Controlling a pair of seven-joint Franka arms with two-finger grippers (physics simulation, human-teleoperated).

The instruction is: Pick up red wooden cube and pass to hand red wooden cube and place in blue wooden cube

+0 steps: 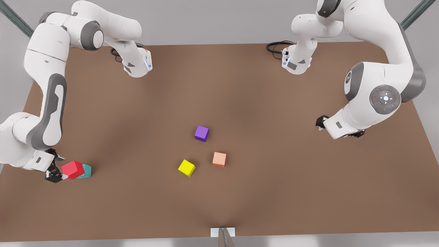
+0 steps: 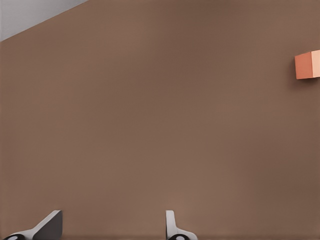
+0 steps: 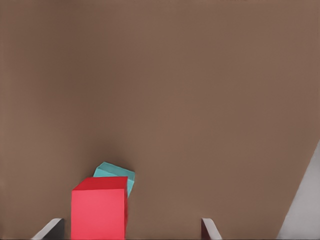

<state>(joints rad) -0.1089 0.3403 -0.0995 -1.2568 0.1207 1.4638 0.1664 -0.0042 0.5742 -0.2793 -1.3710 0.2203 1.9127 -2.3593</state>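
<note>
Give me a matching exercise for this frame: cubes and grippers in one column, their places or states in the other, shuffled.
1. red wooden cube
2. peach cube
3. right gripper
4. left gripper

A. just to the front view's right of the yellow cube
B. open over bare table, at the front view's right
C. right next to the blue wooden cube
D. open, at the front view's left edge, beside the red cube

Pairs: 1-C, 2-A, 3-D, 4-B
</note>
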